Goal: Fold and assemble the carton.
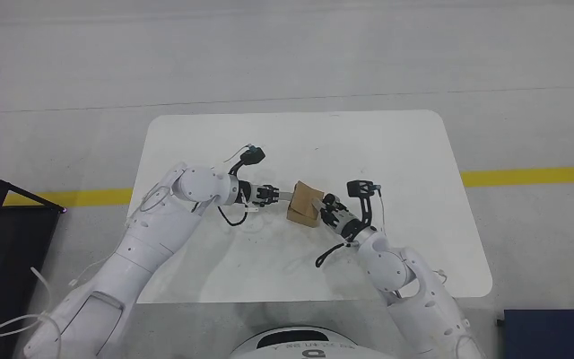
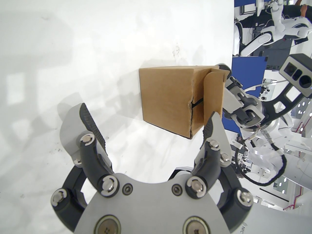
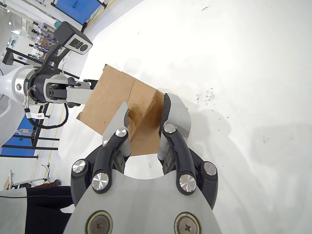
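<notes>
The box (image 1: 306, 204) is light, bendy cardboard near the middle of the table (image 1: 395, 153). The right pincer (image 3: 145, 102) squeezes one end of it. The left pincer (image 2: 149, 112) is open beside it. Firm edges likely grip best.

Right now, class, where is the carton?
Top view: the carton lies near the table middle, between the open left claw and the right claw, which grips it.

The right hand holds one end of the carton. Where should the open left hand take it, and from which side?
Probably the rounded flap on the carton's side face, taken by its thin free edge. The left hand should come from its own end, opposite the right hand: the flap stands loose, while the plain face looks too broad to pinch.
</notes>
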